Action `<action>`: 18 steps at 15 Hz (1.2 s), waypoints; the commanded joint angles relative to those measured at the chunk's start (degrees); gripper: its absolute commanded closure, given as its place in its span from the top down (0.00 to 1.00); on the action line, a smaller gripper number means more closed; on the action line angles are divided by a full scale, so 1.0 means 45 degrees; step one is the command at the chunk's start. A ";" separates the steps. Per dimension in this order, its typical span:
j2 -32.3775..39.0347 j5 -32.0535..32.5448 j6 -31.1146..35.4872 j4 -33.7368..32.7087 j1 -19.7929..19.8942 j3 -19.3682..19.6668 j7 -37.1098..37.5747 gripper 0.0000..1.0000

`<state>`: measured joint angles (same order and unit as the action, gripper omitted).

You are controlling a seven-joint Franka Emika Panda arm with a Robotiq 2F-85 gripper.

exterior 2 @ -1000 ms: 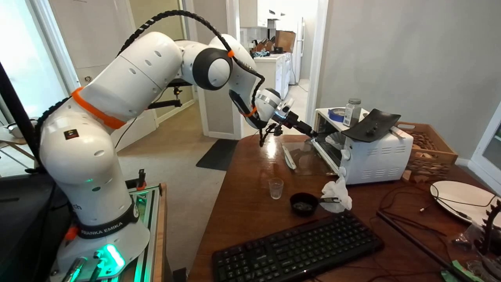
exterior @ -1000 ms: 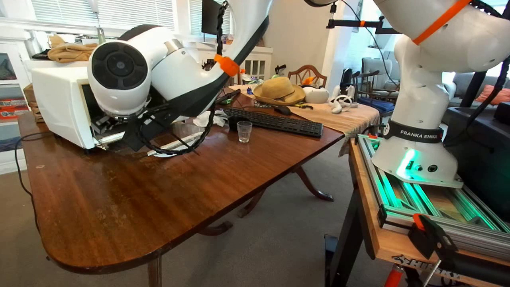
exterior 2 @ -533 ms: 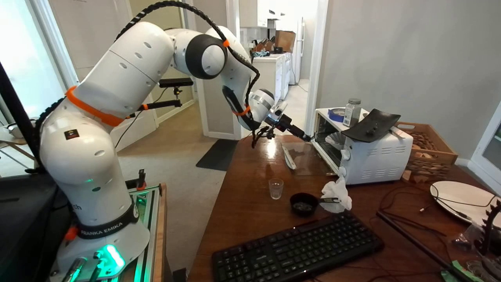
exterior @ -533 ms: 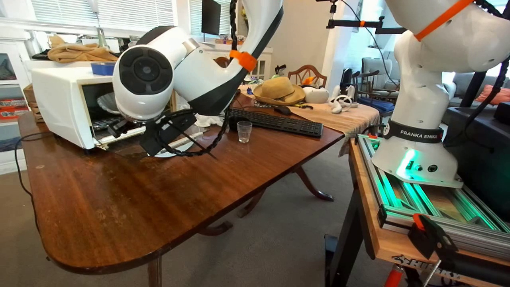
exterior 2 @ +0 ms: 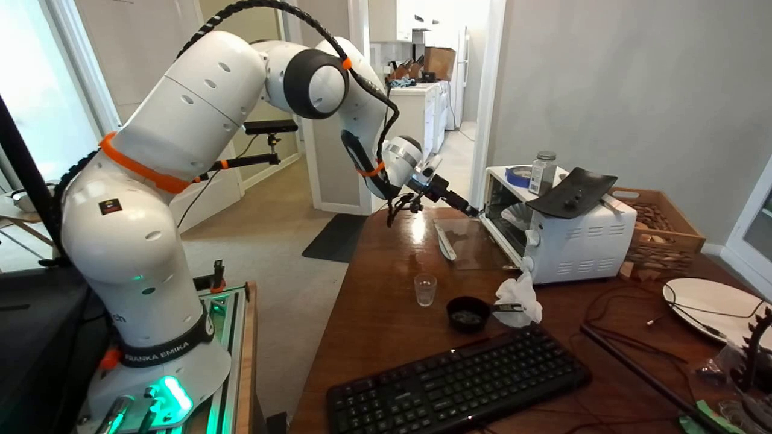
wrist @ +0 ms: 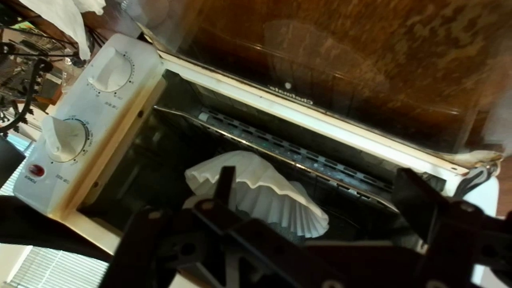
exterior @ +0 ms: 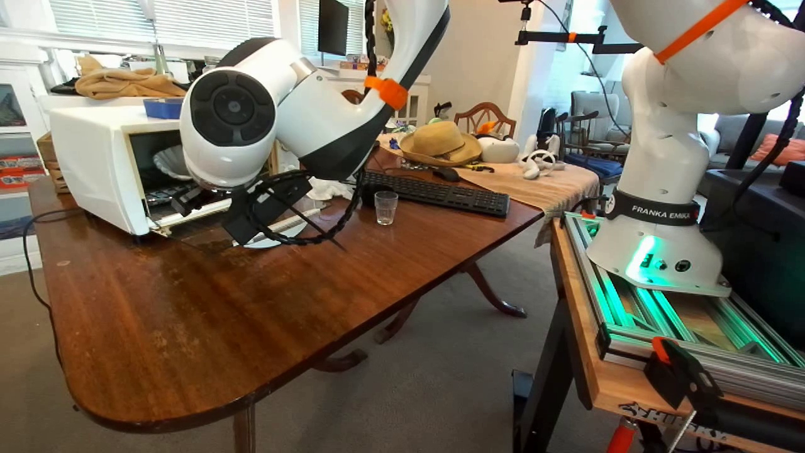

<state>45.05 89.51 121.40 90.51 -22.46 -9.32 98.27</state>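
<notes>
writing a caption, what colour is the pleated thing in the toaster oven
White; the pleated thing shows best in the wrist view.

Your white Panda arm [exterior 2: 181, 123] wears orange straps [exterior: 391, 94].
A ribbed black cable [exterior: 371, 34] follows its rounded links [exterior 2: 114, 256]; your Robotiq gripper [wrist: 318, 184] is black, the collar [exterior: 654, 209] above your green-lit base [exterior: 666, 248] lettered "FRANKA EMIKA."

- Gripper [wrist: 317, 185]: black
- Toaster oven [exterior 2: 582, 250]: white, its front frame [wrist: 108, 146] stained amber-brown
- Fluted paper [wrist: 254, 170]: off-white, striped with grey shadow
- Power light [wrist: 36, 171]: red
- Tabletop [exterior: 188, 333]: reddish brown, mottled with paler patches
- Tape roll [exterior 2: 518, 176]: deep blue
</notes>
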 commanded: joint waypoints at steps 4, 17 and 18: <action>0.0569 0.0349 0.1058 -0.0193 -0.0297 -0.0698 -0.0428 1.00; 0.0896 -0.0497 -0.0368 0.0513 -0.1208 -0.0990 -0.0336 1.00; 0.0849 -0.0636 -0.0728 0.0562 -0.1236 -0.0991 -0.0370 1.00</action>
<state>49.67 89.11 121.90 90.92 -27.74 -13.84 96.26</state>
